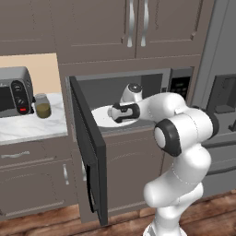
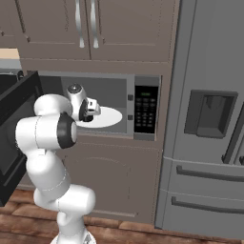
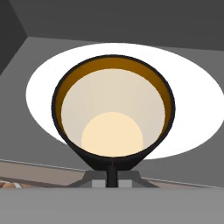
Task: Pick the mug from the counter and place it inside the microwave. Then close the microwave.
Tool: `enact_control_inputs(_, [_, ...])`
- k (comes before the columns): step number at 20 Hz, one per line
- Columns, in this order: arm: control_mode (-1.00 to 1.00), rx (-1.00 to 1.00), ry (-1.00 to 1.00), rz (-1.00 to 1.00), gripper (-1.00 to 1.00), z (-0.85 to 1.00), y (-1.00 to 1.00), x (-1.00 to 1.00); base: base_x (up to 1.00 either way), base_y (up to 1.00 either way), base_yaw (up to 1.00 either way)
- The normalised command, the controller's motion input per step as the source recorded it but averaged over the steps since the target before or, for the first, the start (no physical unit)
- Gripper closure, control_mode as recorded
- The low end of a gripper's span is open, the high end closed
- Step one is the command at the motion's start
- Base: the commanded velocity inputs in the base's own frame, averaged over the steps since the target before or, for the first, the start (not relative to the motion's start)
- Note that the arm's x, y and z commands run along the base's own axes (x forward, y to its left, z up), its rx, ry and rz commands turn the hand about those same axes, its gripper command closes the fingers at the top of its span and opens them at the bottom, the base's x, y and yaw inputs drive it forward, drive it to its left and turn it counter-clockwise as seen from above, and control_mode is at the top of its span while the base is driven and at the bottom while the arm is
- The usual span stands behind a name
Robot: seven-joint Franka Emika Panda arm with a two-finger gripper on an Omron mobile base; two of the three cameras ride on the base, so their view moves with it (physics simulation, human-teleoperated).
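Observation:
Seen from above in the hand view, the black mug (image 3: 113, 113) with its tan inside hangs close under the camera. My gripper (image 3: 112, 174) is shut on its dark handle, two grey fingers showing at the bottom. The white turntable plate (image 3: 197, 100) lies right beneath the mug. The hand (image 1: 123, 112) reaches into the open microwave (image 1: 152, 85) over the plate (image 1: 102, 119). The microwave's black door (image 1: 87, 138) swings wide open to the left. In the base views the hand hides the mug. The keypad panel (image 2: 145, 108) is right of the cavity.
A silver toaster oven (image 1: 14, 92) and an olive-yellow jar (image 1: 43, 106) stand on the marble counter (image 1: 27, 128) at the left. A grey fridge (image 2: 209, 119) rises to the right of the microwave. Brown cabinets (image 2: 86, 28) hang above it.

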Motion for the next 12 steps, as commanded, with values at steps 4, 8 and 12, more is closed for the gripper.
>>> enact_control_inputs(4, [-1.00,-0.01,0.00,0.00,1.00,-0.17,0.00,0.09,0.00,0.00,0.00])
enact_control_inputs(8, [-1.00,-0.01,0.00,0.00,1.00,-0.11,0.00,0.15,0.00,0.00,0.00])
enact_control_inputs(12, [-1.00,-0.01,0.00,0.00,1.00,-0.09,0.00,0.15,0.00,0.00,0.00])
